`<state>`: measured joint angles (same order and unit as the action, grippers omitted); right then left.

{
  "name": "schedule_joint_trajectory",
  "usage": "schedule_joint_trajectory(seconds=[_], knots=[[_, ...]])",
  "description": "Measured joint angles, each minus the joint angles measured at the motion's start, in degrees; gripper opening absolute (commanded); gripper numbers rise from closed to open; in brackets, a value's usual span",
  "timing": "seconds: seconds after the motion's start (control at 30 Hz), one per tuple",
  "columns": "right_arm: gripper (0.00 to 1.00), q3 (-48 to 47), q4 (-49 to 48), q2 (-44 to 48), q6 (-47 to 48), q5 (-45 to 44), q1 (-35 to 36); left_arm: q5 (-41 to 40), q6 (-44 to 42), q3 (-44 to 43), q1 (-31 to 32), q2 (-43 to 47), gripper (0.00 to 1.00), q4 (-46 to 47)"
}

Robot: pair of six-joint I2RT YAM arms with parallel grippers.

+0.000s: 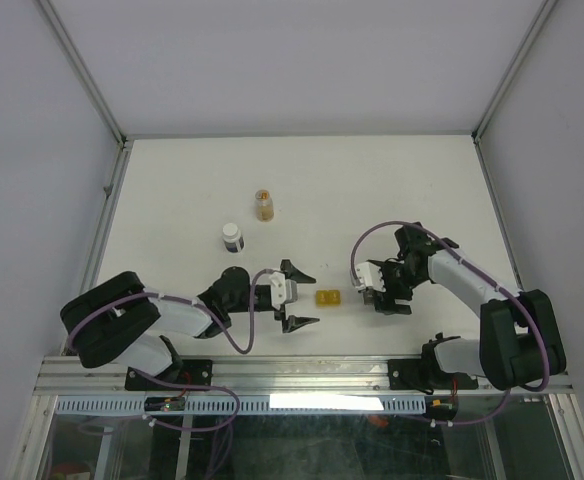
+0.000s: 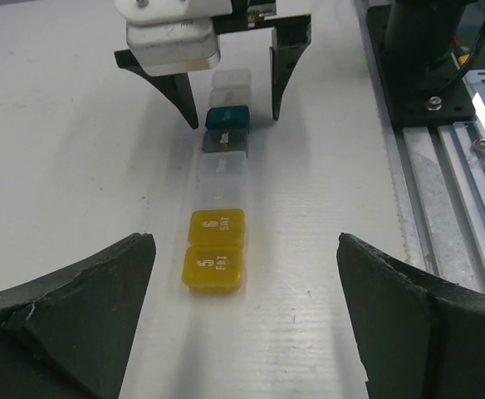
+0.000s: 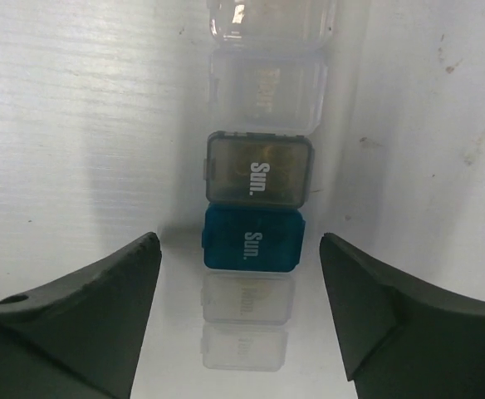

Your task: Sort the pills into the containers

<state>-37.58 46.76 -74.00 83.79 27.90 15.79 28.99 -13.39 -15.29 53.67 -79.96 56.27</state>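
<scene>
A strip of small translucent pill boxes lies on the white table between my grippers. Its yellow boxes (image 2: 217,249), marked FRI and SAT, are at the end nearest my left gripper (image 2: 244,241), which is open and empty just short of them. Clear boxes (image 2: 224,166), a grey box (image 2: 224,140) and a blue-teal box (image 2: 227,116) follow. My right gripper (image 3: 238,241) is open and straddles the blue-teal box (image 3: 253,238) without touching it. The grey box (image 3: 259,166) and the clear boxes (image 3: 267,83) lie beyond. In the top view the yellow boxes (image 1: 328,297) sit between the left gripper (image 1: 297,297) and the right gripper (image 1: 377,292). No loose pills show.
A small amber bottle (image 1: 264,205) and a white-capped dark bottle (image 1: 232,237) stand upright behind the left arm. The metal rail (image 2: 458,166) runs along the table's near edge. Frame posts (image 1: 122,140) stand at the back corners.
</scene>
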Motion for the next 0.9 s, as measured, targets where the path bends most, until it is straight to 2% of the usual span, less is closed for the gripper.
schedule_joint_trajectory(seconds=[0.1, 0.2, 0.4, 0.53, 0.67, 0.9], knots=[[0.88, -0.2, 1.1, 0.0, 0.1, 1.1, -0.3, 0.0, -1.7, -2.3, 0.0, -5.8, 0.95, 1.5], [0.89, -1.9, 2.7, 0.7, -1.2, 4.1, -0.5, -0.1, -3.0, -4.5, 0.0, -10.0, 0.95, 2.1], [0.91, -5.6, 4.4, 3.7, -2.3, 17.7, -0.6, -0.1, -4.3, -8.0, 0.0, -17.6, 0.94, 6.1], [0.90, -5.4, 4.9, 3.8, -1.8, 21.9, -0.5, -0.1, -4.9, -8.2, 0.0, -21.9, 0.90, 9.7], [0.88, -2.4, 1.3, 5.3, -4.1, 21.9, 0.5, -0.1, -5.2, -8.7, 0.0, -24.9, 0.87, 11.4], [0.84, 2.8, -8.8, 6.5, -11.9, 15.0, 8.8, -0.7, -5.6, -9.9, 0.1, -26.0, 0.88, 11.4]])
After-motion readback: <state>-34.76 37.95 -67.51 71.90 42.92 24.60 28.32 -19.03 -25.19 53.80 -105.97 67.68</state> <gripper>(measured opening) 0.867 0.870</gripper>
